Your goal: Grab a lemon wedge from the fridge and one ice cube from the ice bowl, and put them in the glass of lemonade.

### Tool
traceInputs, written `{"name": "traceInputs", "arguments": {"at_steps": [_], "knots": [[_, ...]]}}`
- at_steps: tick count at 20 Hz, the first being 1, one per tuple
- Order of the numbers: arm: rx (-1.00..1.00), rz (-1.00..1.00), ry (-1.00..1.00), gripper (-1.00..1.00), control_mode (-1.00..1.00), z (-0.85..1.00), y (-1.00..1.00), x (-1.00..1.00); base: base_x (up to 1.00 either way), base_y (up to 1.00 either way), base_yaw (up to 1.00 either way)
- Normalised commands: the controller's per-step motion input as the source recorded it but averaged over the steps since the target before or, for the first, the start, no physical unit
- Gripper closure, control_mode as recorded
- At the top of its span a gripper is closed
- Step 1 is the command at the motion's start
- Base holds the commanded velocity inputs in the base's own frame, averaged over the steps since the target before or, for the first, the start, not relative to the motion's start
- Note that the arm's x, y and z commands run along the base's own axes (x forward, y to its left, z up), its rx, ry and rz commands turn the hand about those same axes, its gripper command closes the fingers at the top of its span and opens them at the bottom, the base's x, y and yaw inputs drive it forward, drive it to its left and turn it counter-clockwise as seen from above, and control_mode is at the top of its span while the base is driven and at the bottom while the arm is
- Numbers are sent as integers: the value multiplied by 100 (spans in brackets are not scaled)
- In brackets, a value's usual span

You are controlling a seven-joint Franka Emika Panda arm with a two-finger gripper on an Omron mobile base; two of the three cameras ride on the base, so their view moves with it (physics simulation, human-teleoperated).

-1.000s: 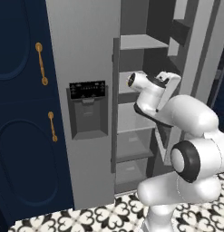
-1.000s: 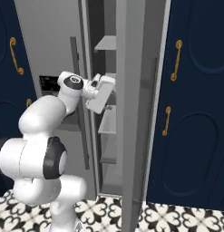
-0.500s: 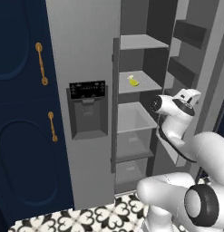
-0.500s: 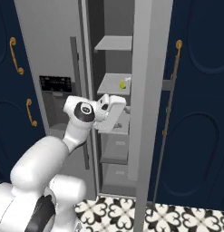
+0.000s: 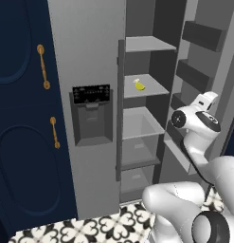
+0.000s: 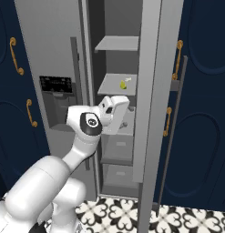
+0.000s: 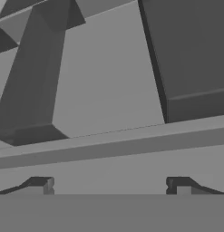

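Observation:
The grey fridge (image 5: 90,52) stands with its right door (image 6: 150,91) swung open. On a middle shelf inside lies the tiny yellow lemon wedge (image 5: 139,85), also seen from the right (image 6: 123,84). My hand (image 6: 115,110) hovers in front of the open compartment, just below and left of the wedge's shelf, apart from the wedge. In the hand view my gripper (image 7: 109,186) is open, its tips wide apart with nothing between them, facing grey door bins (image 7: 190,54) and a ledge. The ice bowl and the glass of lemonade are out of view.
Navy cabinets with brass handles flank the fridge on the left (image 5: 23,142) and right (image 6: 200,136). The open door's bins (image 5: 201,35) jut out close to my arm (image 5: 199,123). Drawers (image 5: 137,152) sit below the shelves. Patterned tiles (image 6: 118,211) cover the floor.
My arm has swung right and down, away from the shelves, uncovering the lemon wedge. The gripper's jaws have opened wider.

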Motion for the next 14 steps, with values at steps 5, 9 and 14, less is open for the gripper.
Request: {"name": "traceInputs", "arguments": {"at_steps": [5, 9, 14], "knots": [[-10, 0, 1, -100, -100, -1, -44, 4, 0, 0, 0], [-10, 0, 6, -100, -100, 0, -25, 19, 0, 0, 0], [-8, 0, 10, -100, -100, -15, -59, 57, 0, 0, 0]]}}
